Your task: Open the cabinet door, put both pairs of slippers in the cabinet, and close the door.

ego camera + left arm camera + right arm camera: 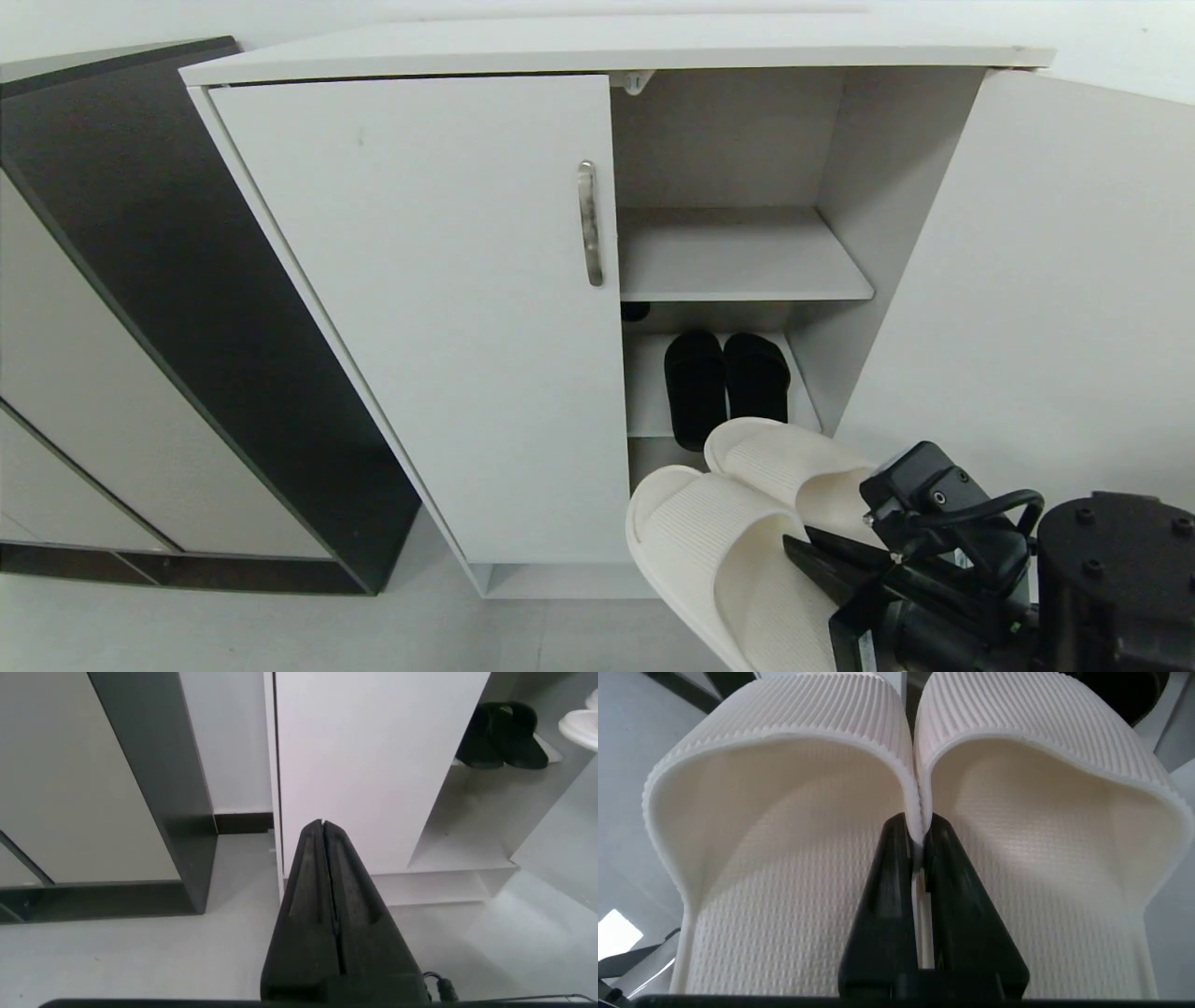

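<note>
Toes of the white slippers (pixel 738 541) point straight at the cabinet (pixel 560 47) opening, their long axis running from your right gripper (pixel 915 854) toward the shelves. That gripper is clenched on both inner edges, pinched together. The black slippers (pixel 726 383) lie on the lower shelf (pixel 644 392), just beyond the white toes; the upper shelf (pixel 738 252) sits higher and farther in. Your left gripper (pixel 322 859) is closed on nothing, low before the closed door (pixel 420 308), so the right arm is nearer.
</note>
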